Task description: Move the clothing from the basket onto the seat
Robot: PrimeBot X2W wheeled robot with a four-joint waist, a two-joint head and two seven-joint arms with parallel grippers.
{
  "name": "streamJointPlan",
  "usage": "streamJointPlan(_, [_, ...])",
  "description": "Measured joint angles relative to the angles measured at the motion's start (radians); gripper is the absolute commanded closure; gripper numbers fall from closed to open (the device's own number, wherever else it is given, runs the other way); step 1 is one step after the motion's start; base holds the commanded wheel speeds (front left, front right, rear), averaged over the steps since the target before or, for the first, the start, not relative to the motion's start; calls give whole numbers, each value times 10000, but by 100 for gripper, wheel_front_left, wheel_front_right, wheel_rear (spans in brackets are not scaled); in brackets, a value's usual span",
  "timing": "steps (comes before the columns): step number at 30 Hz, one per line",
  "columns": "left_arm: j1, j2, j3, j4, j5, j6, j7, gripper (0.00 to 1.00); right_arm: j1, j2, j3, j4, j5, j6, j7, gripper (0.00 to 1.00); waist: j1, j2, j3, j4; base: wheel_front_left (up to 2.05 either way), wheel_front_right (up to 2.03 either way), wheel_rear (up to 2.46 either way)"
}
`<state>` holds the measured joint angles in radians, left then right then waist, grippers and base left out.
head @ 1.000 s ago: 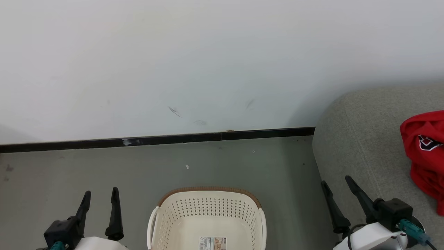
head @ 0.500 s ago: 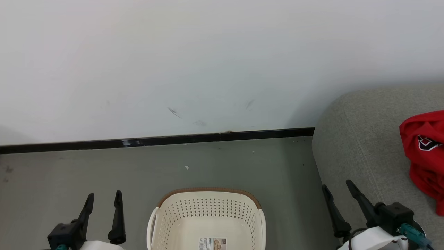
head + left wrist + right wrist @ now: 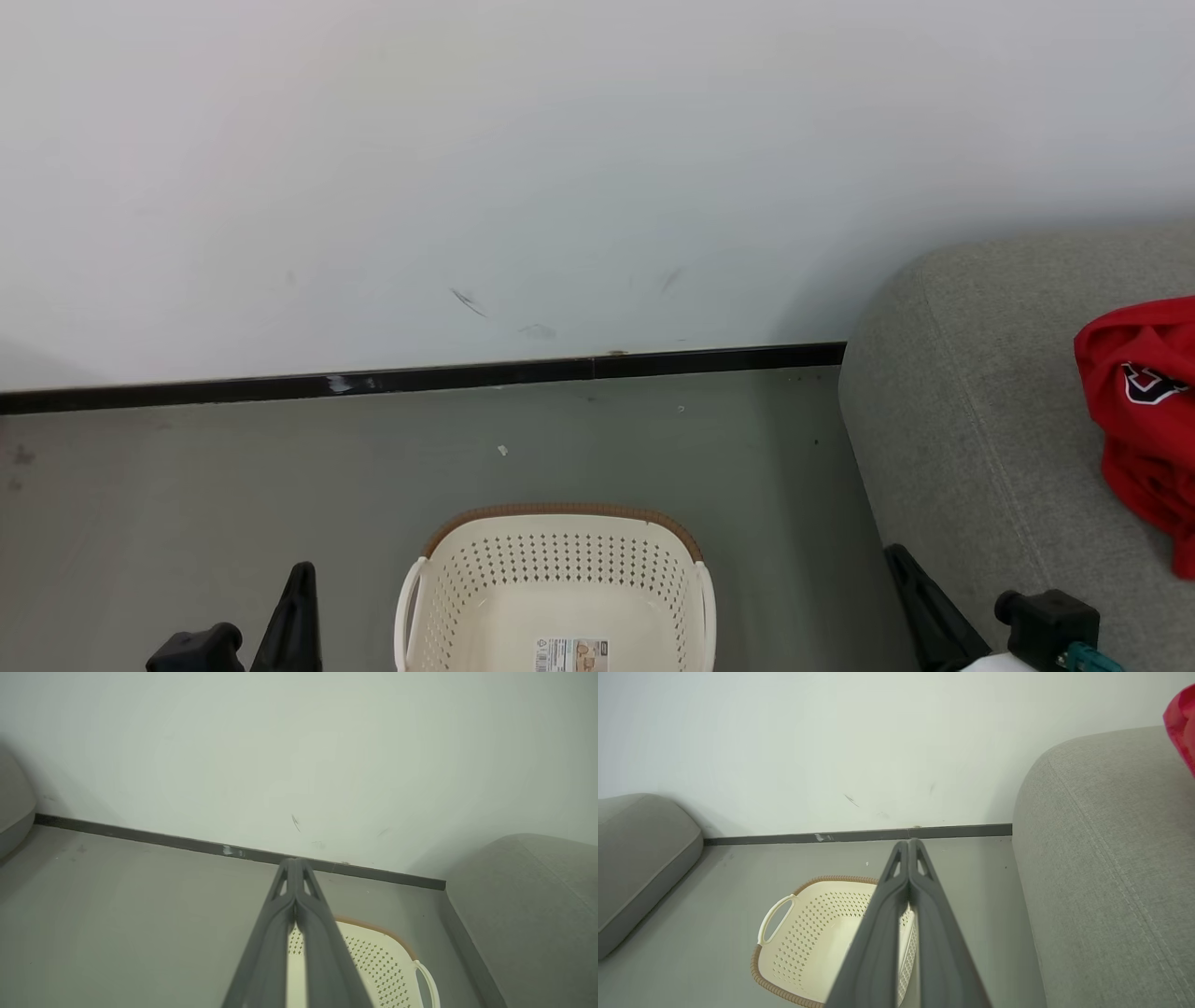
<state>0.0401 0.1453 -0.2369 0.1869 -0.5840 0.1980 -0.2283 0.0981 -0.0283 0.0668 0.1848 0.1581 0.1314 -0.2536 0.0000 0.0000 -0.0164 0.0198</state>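
Looking down from the head at a grey floor (image 3: 280, 485) that met a white wall (image 3: 560, 168). At 6 o'clock stood the cream basket (image 3: 560, 560), its near half cut off by the frame. A paper label (image 3: 571, 653) lay on its bottom. The grey seat (image 3: 980, 392) took up 3 to 5 o'clock, near the basket but apart from it. Red clothing (image 3: 1144, 411) with a navy-and-white logo lay on the seat at 3 o'clock and ran off the edge, so it may have been one garment or several. The left end effector (image 3: 299, 588) sat at 7 o'clock over the floor. The right end effector (image 3: 910, 574) sat at 5 o'clock by the seat's side. In both wrist views the dark fingers (image 3: 280, 933) were pressed together tip to tip, holding nothing.
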Motion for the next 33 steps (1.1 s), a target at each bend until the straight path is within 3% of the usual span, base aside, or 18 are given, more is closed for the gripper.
streamJointPlan(12, [-3, -140, 347, -29, -1271, -337, 412, 100, 10, 0, -6, -217, 2077, 0, 174, 100, 6, 0, 23, -27, 0, 0, 0])
streamJointPlan(24, [-28, -259, 729, -48, -2568, -673, 825, 100, -24, -73, -245, -180, 4042, 0, 602, 100, 75, 0, -5, -45, 0, 0, 0])
streamJointPlan(33, [-62, -393, 1022, -48, -3547, -888, 1143, 100, -70, -190, -318, -107, 5528, -2, 901, 100, 89, 0, -25, -61, 0, 0, 0])
